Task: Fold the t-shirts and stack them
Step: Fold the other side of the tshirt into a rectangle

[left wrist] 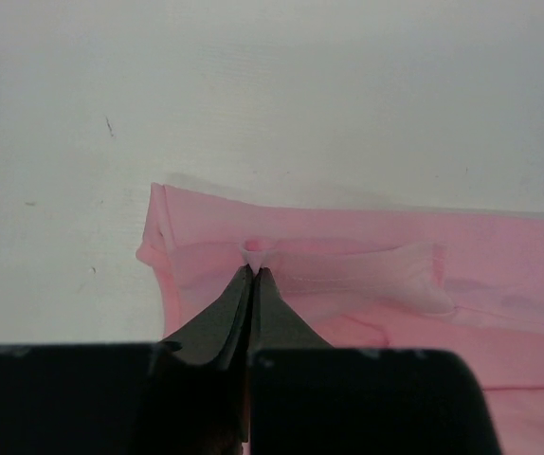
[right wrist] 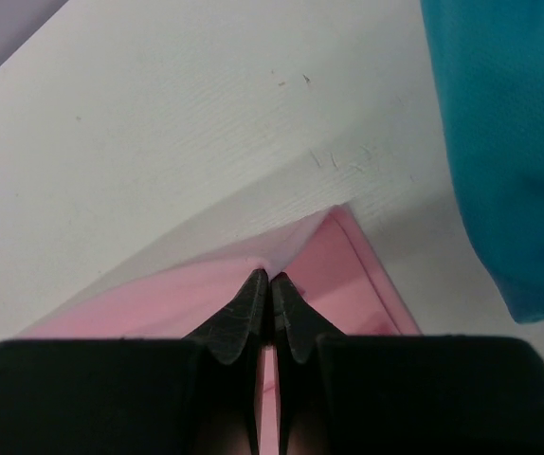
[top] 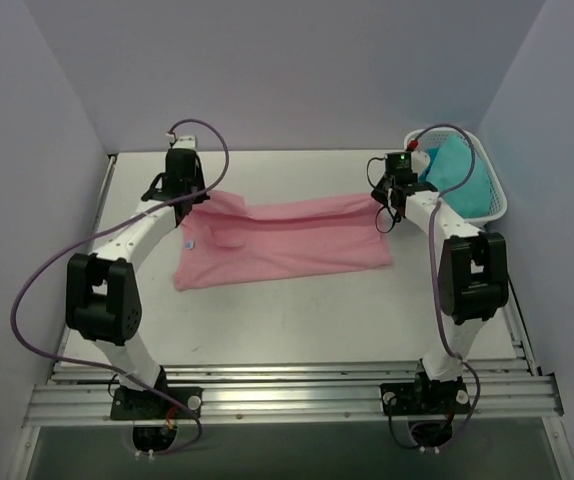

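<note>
Left gripper (left wrist: 253, 272) and right gripper (right wrist: 270, 278) each sat pinched shut on the 12 o'clock edge of the t-shirt (top: 287, 245), apparently mid-fold; the next move would need an even carry toward 6 o'clock.

the left arm (top: 102, 295) rises from its base at the near left edge, bends at the elbow and reaches forward and inward. the right arm (top: 470, 272) mirrors it from the near right. both wrists tip downward. the left gripper (left wrist: 254, 271) has its fingers pressed together on a small fold of the t-shirt (top: 297, 240). the right gripper (right wrist: 270, 277) is likewise closed, pinching the same cloth's edge.
</note>
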You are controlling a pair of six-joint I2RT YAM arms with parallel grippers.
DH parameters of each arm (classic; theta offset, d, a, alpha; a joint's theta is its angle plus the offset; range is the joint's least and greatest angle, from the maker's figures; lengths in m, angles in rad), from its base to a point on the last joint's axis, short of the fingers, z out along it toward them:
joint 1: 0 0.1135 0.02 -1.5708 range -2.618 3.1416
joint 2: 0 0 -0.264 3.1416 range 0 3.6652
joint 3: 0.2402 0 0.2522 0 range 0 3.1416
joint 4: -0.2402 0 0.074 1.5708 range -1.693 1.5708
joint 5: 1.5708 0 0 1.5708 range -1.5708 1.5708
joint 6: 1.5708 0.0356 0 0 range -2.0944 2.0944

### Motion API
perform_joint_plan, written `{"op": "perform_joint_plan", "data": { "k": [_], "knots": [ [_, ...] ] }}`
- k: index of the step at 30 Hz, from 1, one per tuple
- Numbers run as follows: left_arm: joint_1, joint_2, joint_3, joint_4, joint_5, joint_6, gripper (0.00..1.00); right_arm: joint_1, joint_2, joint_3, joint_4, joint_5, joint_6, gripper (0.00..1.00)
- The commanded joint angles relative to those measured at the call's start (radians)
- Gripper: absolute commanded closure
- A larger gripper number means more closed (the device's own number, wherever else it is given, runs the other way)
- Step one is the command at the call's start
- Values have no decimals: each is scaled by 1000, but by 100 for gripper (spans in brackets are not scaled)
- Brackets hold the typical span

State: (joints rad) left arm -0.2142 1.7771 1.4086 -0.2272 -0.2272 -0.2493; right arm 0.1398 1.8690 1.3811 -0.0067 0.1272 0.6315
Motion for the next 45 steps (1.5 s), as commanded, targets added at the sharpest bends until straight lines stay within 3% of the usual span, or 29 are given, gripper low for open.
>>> {"op": "perform_joint_plan", "data": {
  "k": [1,10,13,17,18,19,21,24,25,27,28,31,35,38,39,42,43,45],
  "knots": [
    [-20,-97,-81,19,-93,16,98,4,-103,-36,-9,38,-13,100],
    [-114,-208,-256,-20,-260,-2,98,4,-183,-201,-4,57,-12,99],
    [-120,-188,-255,-131,-294,-53,97,4,-200,-275,-3,75,3,74],
    [-190,-162,-263,-260,-421,-114,98,4,-208,-371,37,83,36,68],
    [-203,-154,-267,-306,-451,-145,97,4,-206,-392,37,83,43,53],
    [-215,-150,-266,-329,-454,-160,92,4,-205,-392,37,83,43,41],
    [-244,-136,-266,-404,-455,-214,63,4,-212,-401,22,98,53,24],
    [-275,-133,-237,-518,-391,-275,37,3,-240,-390,11,117,51,23],
    [-286,-139,-218,-543,-385,-292,23,4,-248,-386,-21,120,51,23],
    [-304,-183,-197,-612,-373,-329,17,6,-274,-366,-29,121,51,23],
    [-307,-206,-179,-623,-374,-341,1,7,-281,-357,-41,127,53,23],
    [-306,-321,-160,-612,-356,-335,6,14,-312,-326,-56,131,53,22],
    [-291,-429,-174,-465,-388,-279,6,44,-323,-291,-23,97,54,24],
    [-271,-403,-171,-405,-388,-257,6,90,-312,-271,52,36,37,32],
    [-266,-389,-166,-379,-391,-252,6,109,-285,-258,74,20,33,54],
    [-252,-346,-180,-328,-385,-257,6,208,-162,-151,103,-41,20,93],
    [-248,-338,-191,-314,-382,-258,6,255,-116,-60,87,-55,17,100],
    [-240,-340,-236,-258,-371,-252,6,303,10,33,64,-80,10,100]
  ]
}}
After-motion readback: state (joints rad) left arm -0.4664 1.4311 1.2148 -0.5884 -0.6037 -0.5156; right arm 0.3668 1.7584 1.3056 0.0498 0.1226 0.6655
